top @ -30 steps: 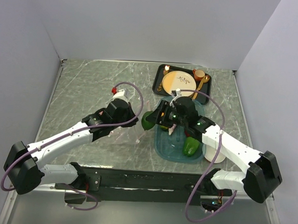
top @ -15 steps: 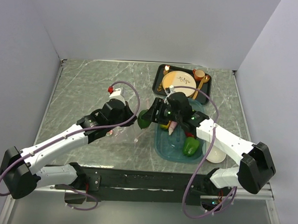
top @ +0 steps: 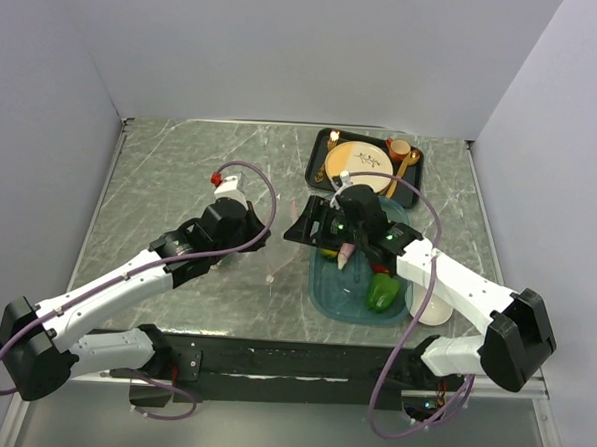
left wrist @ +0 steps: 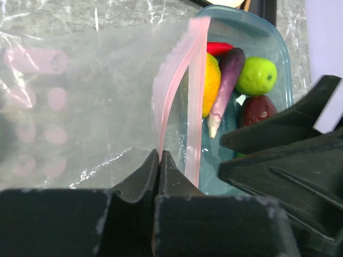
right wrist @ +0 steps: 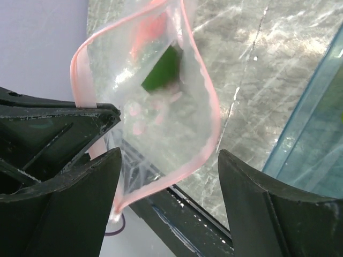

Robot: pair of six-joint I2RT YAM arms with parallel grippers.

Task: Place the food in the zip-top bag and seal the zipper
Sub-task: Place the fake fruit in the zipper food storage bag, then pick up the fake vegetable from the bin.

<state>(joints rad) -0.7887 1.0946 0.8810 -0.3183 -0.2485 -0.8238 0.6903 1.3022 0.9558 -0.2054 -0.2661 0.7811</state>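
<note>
The clear zip-top bag [left wrist: 96, 107] hangs from my left gripper [left wrist: 159, 155], which is shut on one lip of the pink zipper [left wrist: 195, 96]. The bag's mouth gapes in the right wrist view [right wrist: 155, 118], with a green pepper piece [right wrist: 161, 72] inside. My right gripper [right wrist: 169, 176] stands open around the mouth, holding nothing. In the top view the right gripper [top: 303, 232] meets the left gripper [top: 259, 244] at the bag. More food lies in the teal tray [left wrist: 284, 53]: an orange piece [left wrist: 212, 85], a purple eggplant [left wrist: 228, 80], a green fruit [left wrist: 257, 76] and a dark red piece [left wrist: 257, 110].
A green pepper [top: 381, 291] lies in the near part of the teal tray [top: 325, 290]. Behind it stands a black tray [top: 322, 165] with a tan plate and gold cutlery. A white cup [top: 432, 309] sits near the right arm. Grey walls enclose the table.
My right gripper stayed over the bag's mouth and opened wider; the green pepper it held is now inside the bag. The left gripper shifted slightly back, still gripping the zipper.
</note>
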